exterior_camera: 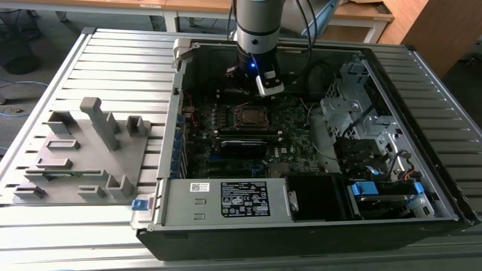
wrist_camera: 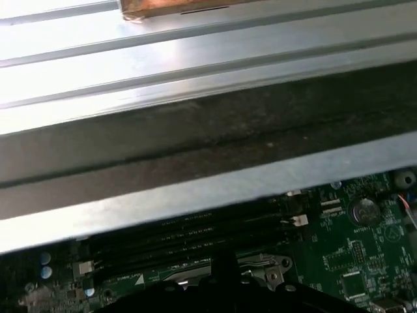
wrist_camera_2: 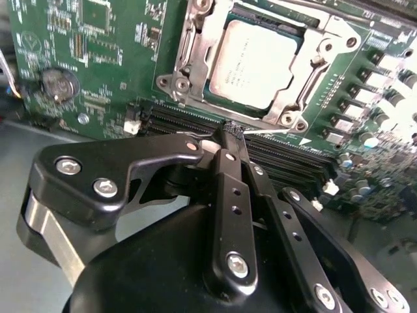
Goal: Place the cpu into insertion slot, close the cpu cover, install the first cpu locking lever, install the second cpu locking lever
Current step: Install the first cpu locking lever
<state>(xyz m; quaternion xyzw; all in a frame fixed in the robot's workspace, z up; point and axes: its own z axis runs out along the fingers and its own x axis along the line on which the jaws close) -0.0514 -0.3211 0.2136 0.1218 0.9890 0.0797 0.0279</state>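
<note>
Lever step, likely: grey square cpu [wrist_camera_2: 257, 62] under silvery metal cpu cover [wrist_camera_2: 195, 62].
Black gripper [wrist_camera_2: 229, 130] clenched empty, cover just ahead of its tips; fine aiming needed.

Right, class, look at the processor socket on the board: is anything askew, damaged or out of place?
Nothing stands out. The cpu lies flat and square in the window of the cpu cover, which sits down around it. The tool is poised just beside the cover, by the memory slots.

Robotics lab or workshop, slatted metal worktable [exterior_camera: 113, 62], opened computer case [exterior_camera: 301, 237], wooden desks [exterior_camera: 362, 11] behind
</note>
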